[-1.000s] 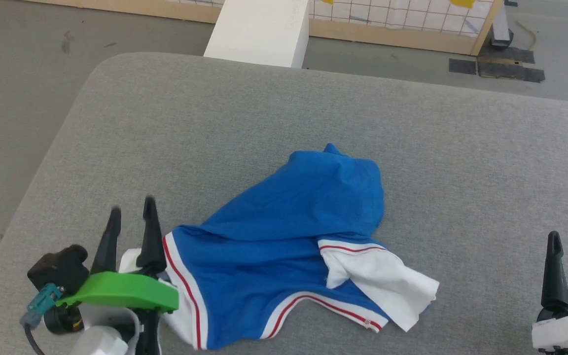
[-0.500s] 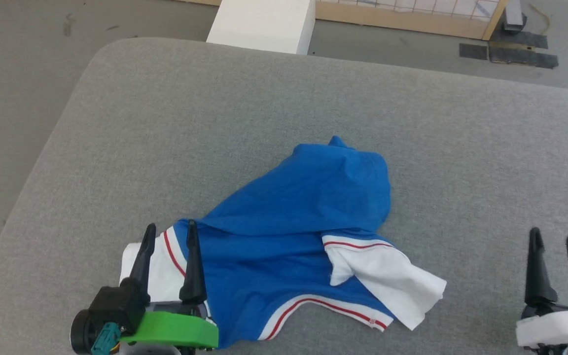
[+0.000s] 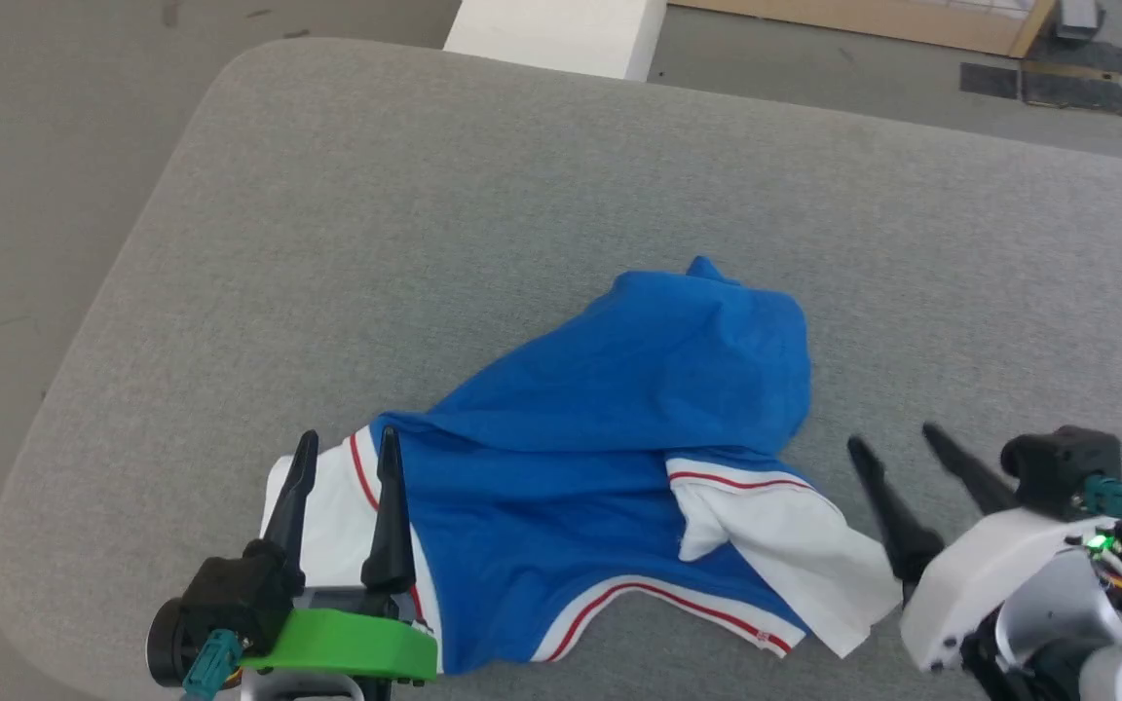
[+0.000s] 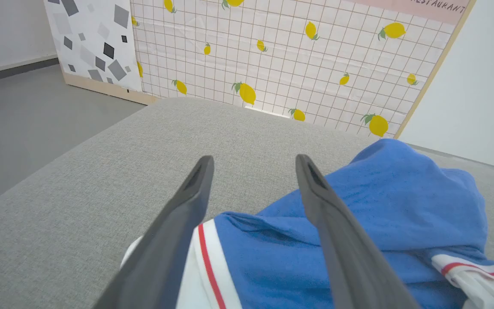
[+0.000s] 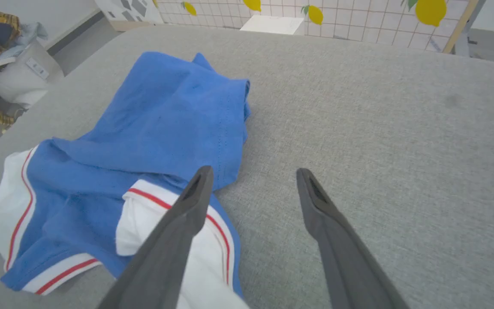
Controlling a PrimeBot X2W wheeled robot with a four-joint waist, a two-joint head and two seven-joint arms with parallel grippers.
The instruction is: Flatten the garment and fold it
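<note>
While the garment (image 3: 610, 409) is lying crumpled on the near half of the grey padded surface (image 3: 522, 195), the left gripper (image 3: 348, 436) is being held over its left end. The two dark fingers are being held wide apart, and nothing is being clamped between them. In the left wrist view, the red-and-white striped trim (image 4: 206, 253) and a fold of blue cloth are being framed between the fingers, with the left white sleeve (image 3: 327, 516) lying under one of them. Whether the cloth is being touched cannot be told.

The right gripper (image 3: 892, 435) is being held at the garment's other end, its fingers likewise spread with nothing gripped. In the right wrist view, one finger is being shown over the right white sleeve (image 3: 785, 545) and the other over bare grey fabric. The blue body is being bunched up towards the far side, and neither lettering nor number is being shown.

The surface is being bounded by rounded corners, with grey floor (image 3: 35, 146) lying around it. A white block (image 3: 561, 29) is standing just beyond the far edge, and dark tape patches (image 3: 1058, 83) are lying on the floor to the right. A wood-framed grid panel printed with lemons (image 4: 294, 56) is standing behind, beside a panel of grey squares (image 4: 92, 43). A white bin (image 5: 19, 73) heaped with clothes is being shown at the left of the right wrist view.
</note>
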